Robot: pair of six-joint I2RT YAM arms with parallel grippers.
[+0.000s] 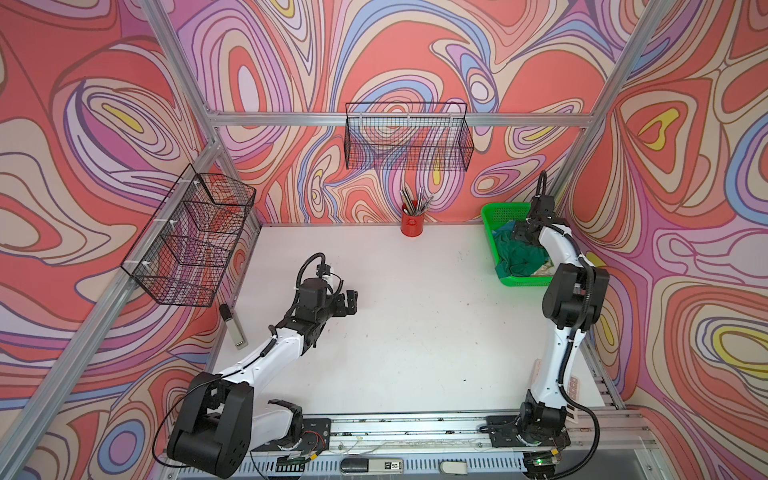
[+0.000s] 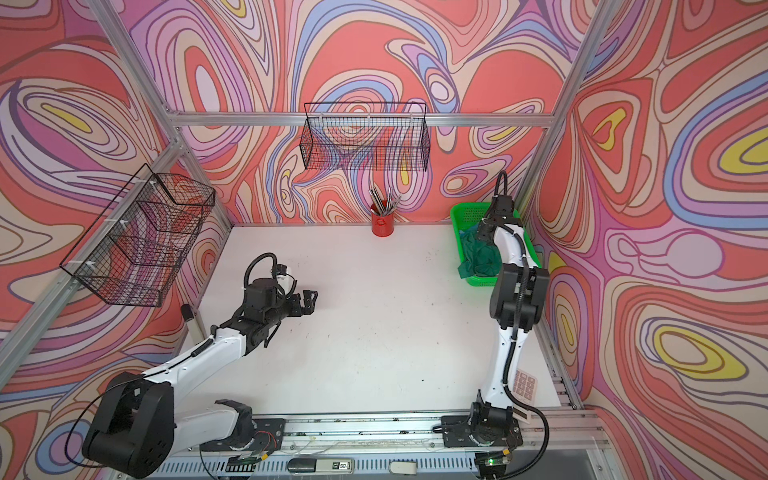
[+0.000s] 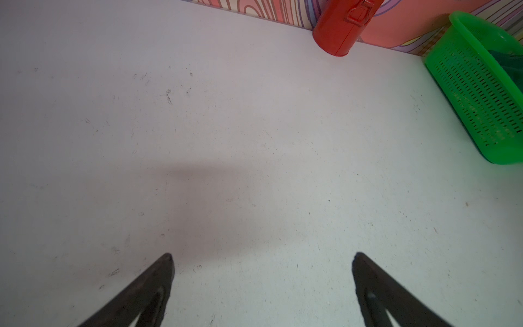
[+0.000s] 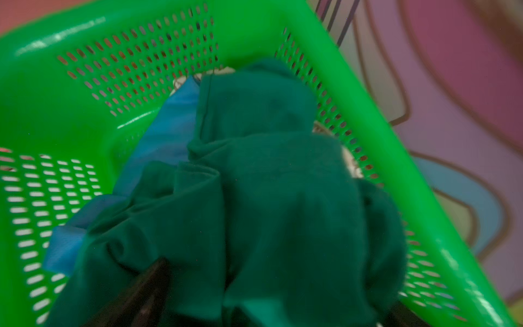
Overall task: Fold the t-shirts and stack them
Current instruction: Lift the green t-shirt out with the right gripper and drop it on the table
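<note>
My left end effector (image 3: 261,256) hangs spread wide over the counter (image 1: 415,332), left of middle. My right end effector (image 4: 280,286) is down in the green basket (image 1: 496,210) at the far right, fingers spread either side of the crumpled dark green tee (image 4: 268,198). The light blue tee (image 4: 169,136) peeks out beside it.

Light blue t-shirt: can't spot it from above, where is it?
Right wrist view: the light blue t-shirt lies in the green basket at back right, partly beneath the dark green t-shirt.
</note>
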